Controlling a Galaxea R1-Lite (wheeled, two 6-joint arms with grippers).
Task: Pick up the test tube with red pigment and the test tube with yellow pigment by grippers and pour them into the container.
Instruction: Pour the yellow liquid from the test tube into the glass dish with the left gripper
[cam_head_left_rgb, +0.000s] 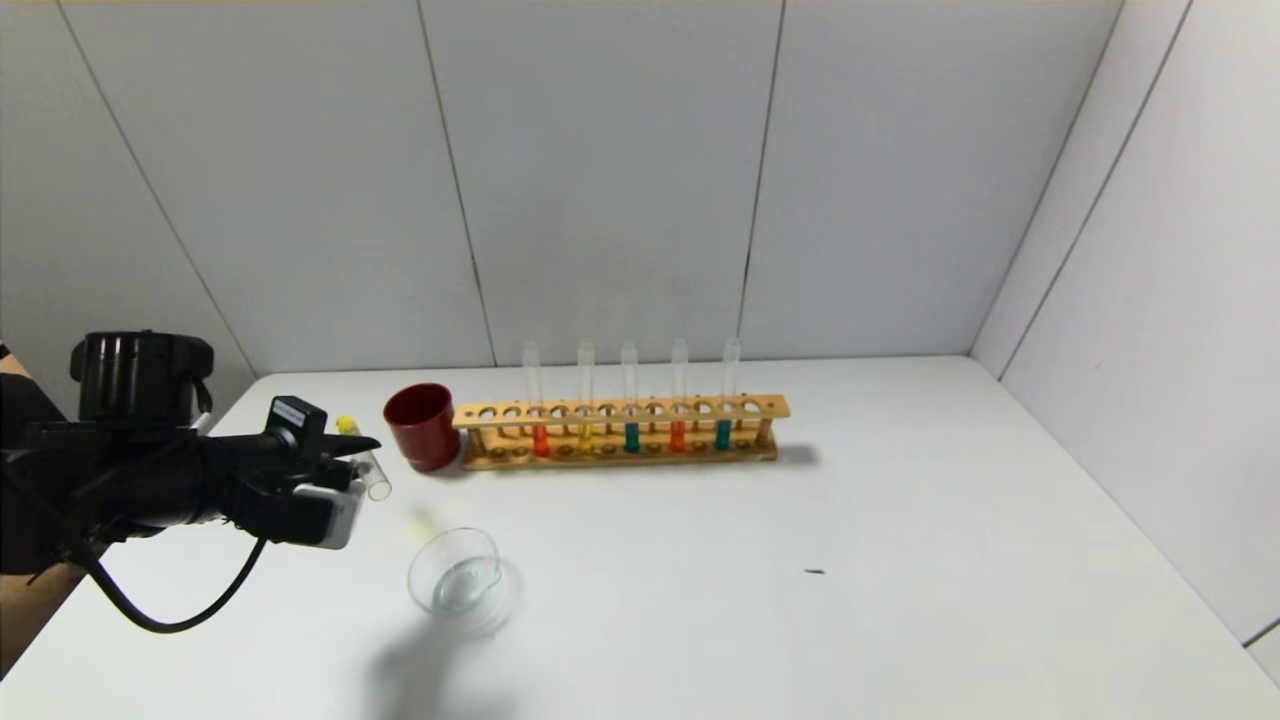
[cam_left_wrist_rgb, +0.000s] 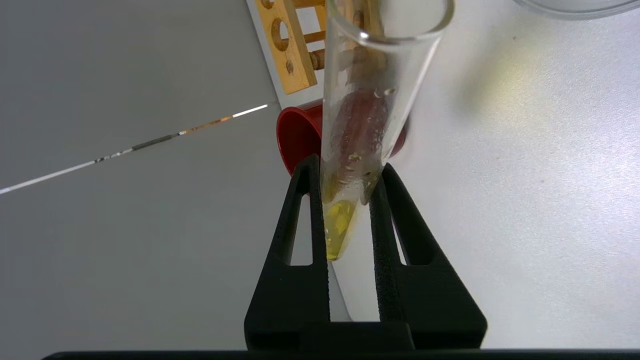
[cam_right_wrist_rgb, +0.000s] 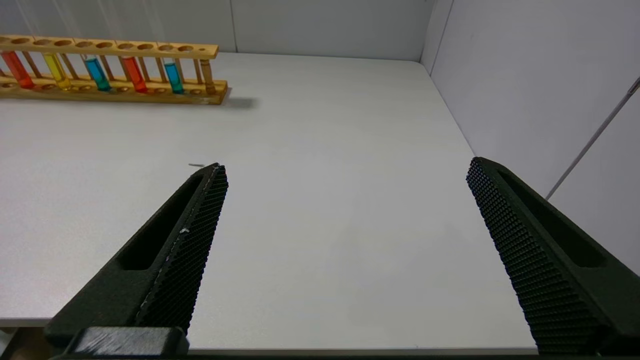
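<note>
My left gripper (cam_head_left_rgb: 365, 447) is shut on the test tube with yellow pigment (cam_head_left_rgb: 362, 458), held tilted above the table with its open mouth toward the container. In the left wrist view the jaws (cam_left_wrist_rgb: 348, 165) clamp the tube (cam_left_wrist_rgb: 372, 110) near its rounded end, where the yellow liquid sits. The container, a low clear glass dish (cam_head_left_rgb: 455, 575), stands on the table in front of and right of the tube's mouth. Two tubes with red pigment (cam_head_left_rgb: 540, 440) (cam_head_left_rgb: 677, 437) stand in the wooden rack (cam_head_left_rgb: 620, 410). My right gripper (cam_right_wrist_rgb: 345, 167) is open and empty over bare table.
A dark red cup (cam_head_left_rgb: 422, 425) stands at the rack's left end, just behind the held tube. The rack also holds a paler yellow tube (cam_head_left_rgb: 585, 437) and two teal tubes (cam_head_left_rgb: 631, 437). A faint yellow patch (cam_head_left_rgb: 422, 520) lies on the table by the dish. White walls enclose the table.
</note>
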